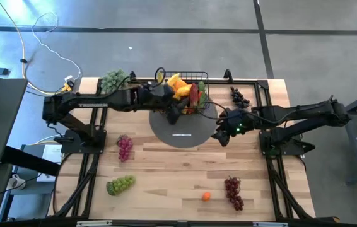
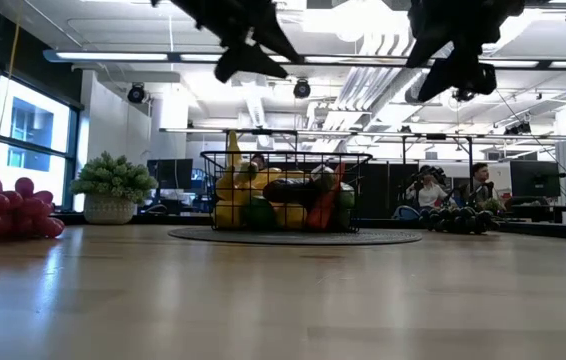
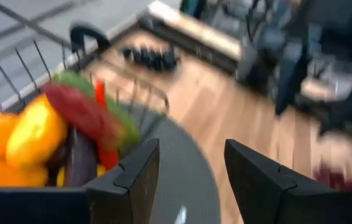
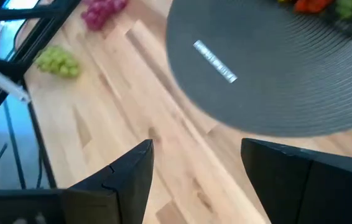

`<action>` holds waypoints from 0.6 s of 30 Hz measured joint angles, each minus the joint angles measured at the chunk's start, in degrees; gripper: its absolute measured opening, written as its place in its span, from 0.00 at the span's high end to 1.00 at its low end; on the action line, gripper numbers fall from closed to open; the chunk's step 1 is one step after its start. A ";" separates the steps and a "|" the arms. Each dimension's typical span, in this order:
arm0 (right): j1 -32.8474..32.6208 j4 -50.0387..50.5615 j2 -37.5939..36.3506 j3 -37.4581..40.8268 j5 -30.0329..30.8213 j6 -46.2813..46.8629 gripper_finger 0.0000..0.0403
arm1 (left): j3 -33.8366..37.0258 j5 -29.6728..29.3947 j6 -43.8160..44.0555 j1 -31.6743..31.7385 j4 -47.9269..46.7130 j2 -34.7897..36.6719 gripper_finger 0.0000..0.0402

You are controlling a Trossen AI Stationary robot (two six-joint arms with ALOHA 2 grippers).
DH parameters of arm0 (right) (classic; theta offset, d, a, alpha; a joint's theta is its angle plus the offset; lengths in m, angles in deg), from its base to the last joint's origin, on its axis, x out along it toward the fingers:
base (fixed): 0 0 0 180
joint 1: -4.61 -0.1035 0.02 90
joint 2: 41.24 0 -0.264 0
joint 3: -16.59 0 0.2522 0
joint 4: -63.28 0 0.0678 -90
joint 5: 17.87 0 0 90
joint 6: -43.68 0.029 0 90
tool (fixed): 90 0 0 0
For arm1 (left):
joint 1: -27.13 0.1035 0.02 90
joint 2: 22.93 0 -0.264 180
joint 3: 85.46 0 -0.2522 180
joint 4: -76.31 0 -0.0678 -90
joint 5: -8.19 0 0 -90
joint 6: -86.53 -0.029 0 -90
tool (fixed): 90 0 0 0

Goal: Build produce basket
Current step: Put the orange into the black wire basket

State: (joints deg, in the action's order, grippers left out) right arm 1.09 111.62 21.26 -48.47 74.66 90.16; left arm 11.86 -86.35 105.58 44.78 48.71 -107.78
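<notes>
The black wire basket [image 1: 189, 92] stands on the far part of the round grey mat [image 1: 181, 132]. It is filled with produce: yellow and orange fruit, a red pepper, something green and a dark eggplant [image 3: 79, 158]. My left gripper [image 3: 191, 155] hangs open in the air over the middle of the basket's near side, with nothing between its fingers. My right gripper [image 4: 198, 149] is open too and holds nothing. It hovers over the wood at the mat's right edge [image 1: 219, 135]. In the low view both grippers are well above the table.
Loose on the table lie pink grapes [image 1: 125, 148], green grapes [image 1: 120, 185], red grapes [image 1: 233, 192], a small orange fruit [image 1: 206, 196] and dark grapes [image 1: 239, 96]. A grey-green leafy bunch [image 1: 112, 81] stands at the far left. People sit beyond the table [image 2: 478, 190].
</notes>
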 joint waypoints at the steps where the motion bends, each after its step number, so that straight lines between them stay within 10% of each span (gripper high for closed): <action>1: -0.80 0.01 0.05 0.01 0.00 0.44 0.44 | 0.05 -0.04 -0.29 -0.95 -2.25 0.85 0.58; 18: -13.82 -2.15 7.38 0.01 -0.01 10.44 0.44 | 0.06 -10.70 -0.43 -23.75 -19.07 3.34 0.58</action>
State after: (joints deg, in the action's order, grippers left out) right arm -12.74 109.47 28.64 -48.46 74.65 100.59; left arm 11.92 -97.06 105.15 21.03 29.64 -104.44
